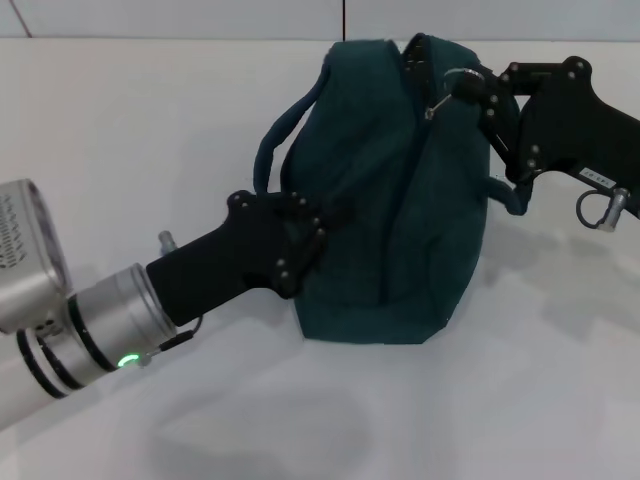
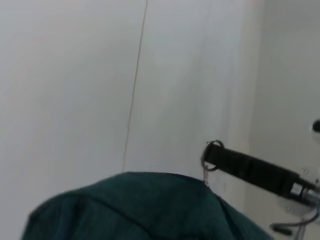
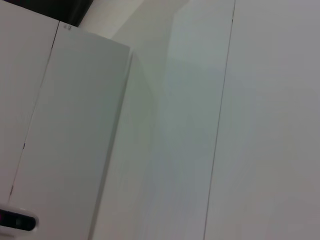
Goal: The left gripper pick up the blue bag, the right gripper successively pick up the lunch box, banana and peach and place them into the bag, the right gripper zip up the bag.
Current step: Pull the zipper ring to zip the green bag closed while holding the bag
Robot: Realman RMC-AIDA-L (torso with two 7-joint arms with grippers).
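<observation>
Teal bag [image 1: 400, 200] upright; left claw [image 1: 318, 228] against side, right claw [image 1: 468, 92] at top.

1. No text, brand, number or sign can be read in any view.
2. A small white label on the right gripper [image 1: 478, 100] arm in the head and left wrist views carries marks too small to read.

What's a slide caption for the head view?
Left hand closes on the blue bag while right hand works its zipper.
</observation>
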